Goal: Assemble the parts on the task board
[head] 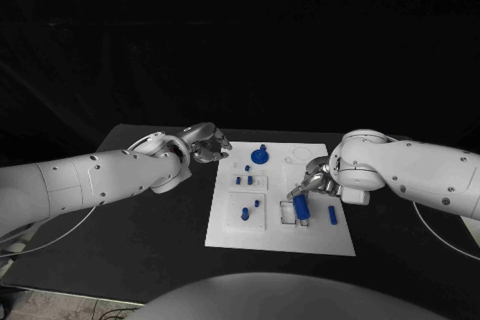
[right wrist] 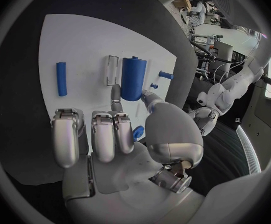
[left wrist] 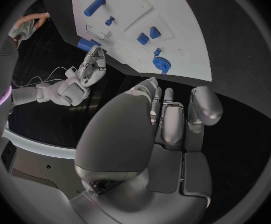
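Task board (head: 280,230) lies on black table (head: 140,250).

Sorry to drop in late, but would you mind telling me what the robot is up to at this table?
It is assembling small blue parts on the white task board. The right robot hand pinches a thick blue cylinder over the board's right side, beside a slim blue rod lying flat. The left robot hand holds nothing, its fingers curled, at the board's far left corner near a round blue knob.

Task board (head: 280,237) mid-table (head: 130,250), left hand (head: 207,144) beside it, right hand (head: 312,181) above.
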`<move>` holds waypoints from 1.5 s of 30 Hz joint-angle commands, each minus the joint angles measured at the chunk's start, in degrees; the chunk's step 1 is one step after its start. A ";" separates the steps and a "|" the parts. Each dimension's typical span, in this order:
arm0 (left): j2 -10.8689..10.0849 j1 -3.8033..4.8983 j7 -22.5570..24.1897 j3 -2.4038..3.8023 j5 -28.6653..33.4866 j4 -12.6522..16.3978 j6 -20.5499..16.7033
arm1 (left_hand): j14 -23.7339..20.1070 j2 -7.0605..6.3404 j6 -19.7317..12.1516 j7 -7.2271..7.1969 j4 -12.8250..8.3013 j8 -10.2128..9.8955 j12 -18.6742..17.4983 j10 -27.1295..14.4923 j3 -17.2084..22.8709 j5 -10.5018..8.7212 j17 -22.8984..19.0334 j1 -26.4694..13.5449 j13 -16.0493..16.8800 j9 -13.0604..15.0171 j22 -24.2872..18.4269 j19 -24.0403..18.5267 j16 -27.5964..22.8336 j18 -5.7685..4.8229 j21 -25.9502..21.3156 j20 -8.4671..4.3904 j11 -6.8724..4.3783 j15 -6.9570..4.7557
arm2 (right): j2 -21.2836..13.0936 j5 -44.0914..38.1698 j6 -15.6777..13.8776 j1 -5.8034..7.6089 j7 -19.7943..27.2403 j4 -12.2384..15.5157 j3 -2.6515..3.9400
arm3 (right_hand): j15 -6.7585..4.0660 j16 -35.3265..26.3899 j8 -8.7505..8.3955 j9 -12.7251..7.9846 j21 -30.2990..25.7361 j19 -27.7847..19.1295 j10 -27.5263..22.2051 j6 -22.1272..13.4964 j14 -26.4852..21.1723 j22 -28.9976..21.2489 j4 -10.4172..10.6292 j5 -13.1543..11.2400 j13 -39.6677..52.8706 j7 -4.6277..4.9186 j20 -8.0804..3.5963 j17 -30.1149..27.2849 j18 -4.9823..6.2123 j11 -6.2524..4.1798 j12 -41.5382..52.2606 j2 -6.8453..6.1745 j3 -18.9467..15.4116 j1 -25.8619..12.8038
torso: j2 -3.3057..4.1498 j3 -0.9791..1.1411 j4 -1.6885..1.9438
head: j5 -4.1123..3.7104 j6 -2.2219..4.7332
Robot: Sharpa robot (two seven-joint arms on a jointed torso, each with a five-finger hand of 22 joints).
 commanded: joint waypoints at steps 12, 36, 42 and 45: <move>0.13 0.00 -0.60 0.04 0.08 0.09 1.58 | -0.32 0.12 0.15 0.37 -0.07 0.20 0.31 -0.07 0.31 0.38 -0.18 -0.57 -0.09 0.06 7.64 -0.25 -0.43 0.97 -0.48 0.43 0.41 0.35 | 3.17 2.07 0.79 -1.07 -2.24 -2.23 -0.02 | 0.54 0.20 -2.18 -0.32 -1.60 0.60 5.97 -0.78 5.98 11.87 0.07 -3.33 15.09 0.63 0.23 15.08 0.67 0.51 0.22 0.50 1.16 -1.44 | 0.06 0.07 0.04 | -0.09 0.00; 0.25 -0.01 -1.08 0.04 0.08 0.12 2.26 | -0.40 0.16 0.11 0.38 -0.09 0.17 0.34 -0.12 0.36 0.42 -0.31 -0.57 -0.10 0.05 7.63 -0.30 -0.49 0.98 -0.55 0.48 0.46 0.40 | 3.46 -0.33 1.42 -2.42 -2.86 -2.92 -0.02 | 1.26 0.20 -5.60 -1.85 -3.60 -0.41 5.97 -0.88 5.98 11.26 1.05 -10.67 15.09 1.51 0.97 15.08 1.12 1.33 0.22 1.49 0.41 -3.46 | 0.01 0.04 0.12 | 0.09 0.00; 0.23 -0.01 -1.39 0.04 0.08 0.14 2.58 | -0.45 0.26 0.12 0.41 -0.08 0.17 0.37 -0.14 0.42 0.46 -0.34 -0.60 -0.10 0.05 7.61 -0.35 -0.51 1.00 -0.63 0.53 0.50 0.45 | 3.34 -0.41 1.04 -2.47 -2.80 -2.89 -0.02 | 1.34 0.20 -6.20 -2.04 -3.57 -0.29 5.97 -0.80 5.98 11.31 1.87 -12.99 15.09 1.63 1.06 15.08 1.10 1.43 0.22 1.61 -0.38 -4.66 | 0.02 0.03 0.14 | 0.16 0.00; 0.24 -0.01 -1.53 0.04 0.08 0.14 2.76 | -0.48 0.29 0.14 0.42 -0.07 0.18 0.39 -0.14 0.44 0.47 -0.39 -0.62 -0.11 0.06 7.62 -0.35 -0.53 0.99 -0.61 0.55 0.53 0.47 | 3.26 -0.43 0.96 -2.49 -2.77 -2.86 -0.02 | 1.37 0.20 -6.55 -2.11 -3.45 -0.13 5.97 -0.73 5.98 11.37 2.38 -15.03 15.09 1.70 1.09 15.08 1.05 1.48 0.22 1.57 -1.05 -5.36 | 0.01 0.02 0.13 | 0.23 0.00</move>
